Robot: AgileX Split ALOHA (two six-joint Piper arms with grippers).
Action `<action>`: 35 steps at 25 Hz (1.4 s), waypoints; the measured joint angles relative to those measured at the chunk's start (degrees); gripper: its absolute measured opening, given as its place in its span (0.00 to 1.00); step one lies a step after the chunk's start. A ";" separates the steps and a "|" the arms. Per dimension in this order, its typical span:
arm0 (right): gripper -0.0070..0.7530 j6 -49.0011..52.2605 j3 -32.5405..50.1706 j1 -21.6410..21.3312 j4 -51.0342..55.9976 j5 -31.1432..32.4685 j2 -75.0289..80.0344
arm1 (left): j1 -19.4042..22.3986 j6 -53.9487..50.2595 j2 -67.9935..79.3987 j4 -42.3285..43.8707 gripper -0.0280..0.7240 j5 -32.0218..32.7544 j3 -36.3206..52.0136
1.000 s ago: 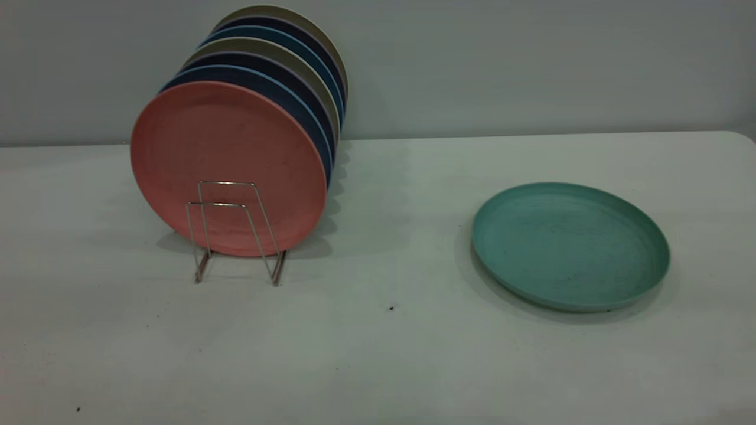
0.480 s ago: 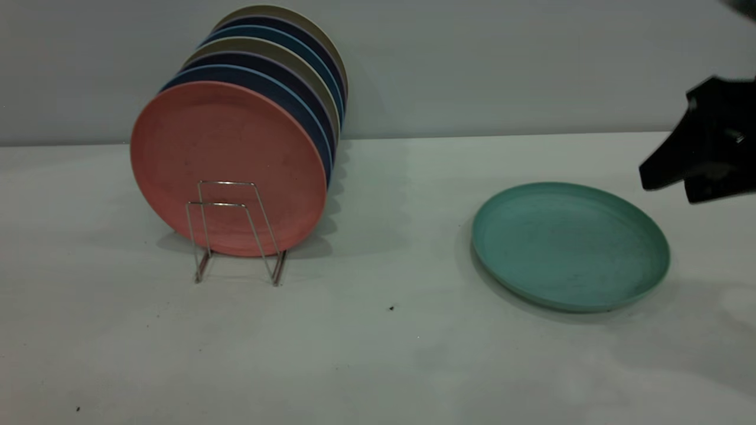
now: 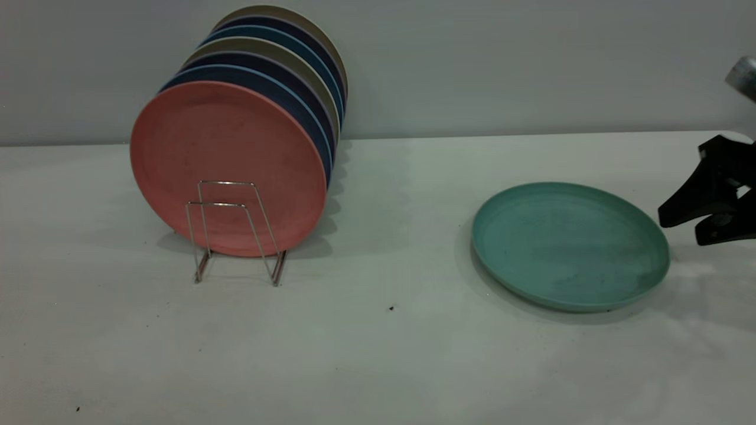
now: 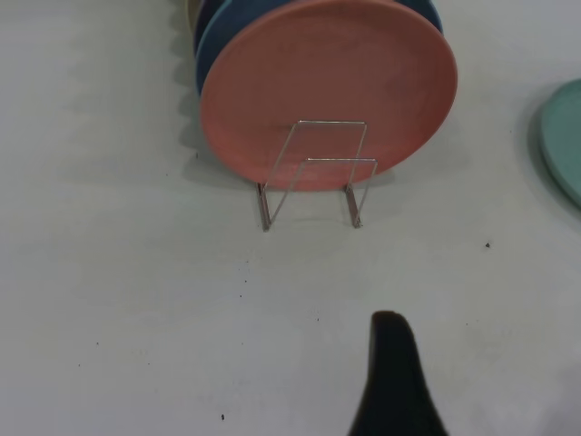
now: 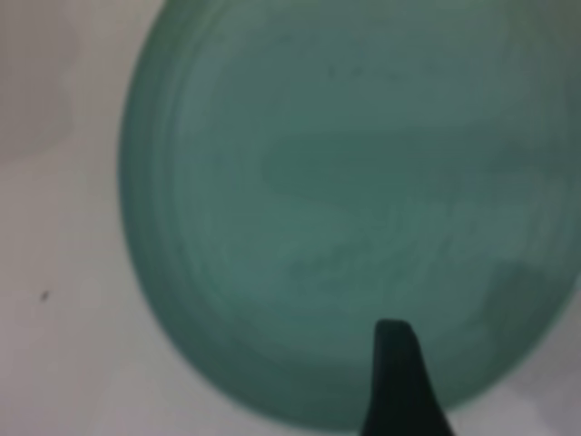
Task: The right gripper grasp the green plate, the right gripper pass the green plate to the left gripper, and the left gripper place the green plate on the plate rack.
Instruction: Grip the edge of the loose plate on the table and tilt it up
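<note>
The green plate (image 3: 570, 245) lies flat on the white table at the right. It fills the right wrist view (image 5: 345, 209), and its edge shows in the left wrist view (image 4: 565, 136). My right gripper (image 3: 679, 231) is open, low over the table just right of the plate's rim and apart from it. The plate rack (image 3: 230, 230) stands at the left, with its two front wire loops free. It also shows in the left wrist view (image 4: 318, 163). Part of my left gripper (image 4: 392, 381) shows over bare table in front of the rack. It is out of the exterior view.
A salmon-pink plate (image 3: 227, 153) stands upright in the rack just behind the free loops, with several dark blue and beige plates (image 3: 283, 65) behind it. A grey wall runs along the table's far edge. Bare table lies between the rack and the green plate.
My right gripper came in from the right edge, then dropped lower to the level of the green plate's right rim. The plate and the rack have not moved.
</note>
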 joint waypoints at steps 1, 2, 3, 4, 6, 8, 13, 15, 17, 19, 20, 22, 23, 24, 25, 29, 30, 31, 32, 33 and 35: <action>0.68 0.00 -1.19 -0.01 0.06 0.14 1.33 | 0.00 0.00 0.00 0.00 0.76 0.00 0.00; 0.68 0.06 -2.33 -0.01 0.13 0.19 2.62 | 0.00 0.00 0.00 0.00 0.76 0.00 0.00; 0.68 0.11 -3.42 -0.01 0.13 0.19 3.86 | 0.00 0.00 0.00 0.00 0.76 0.00 0.00; 0.68 0.19 -4.31 -0.01 0.17 0.19 4.86 | 0.00 0.00 0.00 0.00 0.76 0.00 0.00; 0.68 0.43 -6.18 -0.01 0.17 -0.13 6.88 | 0.00 0.00 0.00 0.00 0.76 0.00 0.00; 0.68 0.89 -8.10 -0.01 0.17 -0.35 8.74 | 0.00 0.00 0.00 0.00 0.76 0.00 0.00; 0.68 1.64 -11.87 -0.01 0.51 -0.42 12.27 | 0.00 0.00 0.00 0.00 0.76 0.00 0.00; 0.68 1.69 -12.69 -0.01 1.29 -0.42 13.38 | 0.00 0.00 0.00 0.00 0.76 0.00 0.00; 0.68 1.68 -13.02 -0.01 2.36 0.03 14.37 | 0.00 0.00 0.00 0.00 0.76 0.00 0.00; 0.66 1.68 -13.25 -0.01 3.52 0.61 15.24 | 0.00 0.00 0.00 0.00 0.76 0.00 0.00; 0.64 1.68 -13.37 -0.01 3.85 0.67 15.45 | 0.00 0.00 0.00 0.00 0.76 0.00 0.00; 0.56 1.68 -13.43 -0.01 4.23 0.67 15.73 | 0.00 0.00 0.00 0.00 0.76 0.00 0.00; 0.49 1.68 -13.43 -0.01 4.23 0.17 15.80 | 0.00 0.00 0.00 0.00 0.76 -0.07 0.00; 0.42 1.68 -13.43 -0.01 4.23 -0.32 15.80 | 0.00 0.00 0.00 0.00 0.76 -0.13 0.00; 0.33 1.68 -13.43 -0.01 4.23 -0.76 15.85 | 0.00 0.00 0.21 -0.06 0.76 -0.23 0.00; 0.05 1.68 -13.43 -0.01 4.17 -1.68 16.19 | 0.00 1.07 2.78 -2.58 0.76 -0.45 0.00; 0.04 1.68 -13.43 -0.01 4.17 -1.82 16.19 | 0.00 1.80 3.83 -3.48 0.76 -0.45 0.00; 0.03 1.68 -13.43 0.05 4.03 -1.97 16.19 | 0.00 2.95 5.32 -4.59 0.76 -0.57 0.00; 0.03 1.68 -13.43 0.05 3.86 -1.97 16.19 | 0.00 4.35 7.04 -5.84 0.76 -0.83 0.00; 0.03 1.68 -13.43 0.05 3.30 -1.97 16.05 | 0.00 5.66 8.98 -7.22 0.76 -1.33 0.00; 0.02 1.69 -13.43 0.05 1.07 -1.97 15.24 | 0.00 9.25 13.18 -10.43 0.76 -2.62 0.00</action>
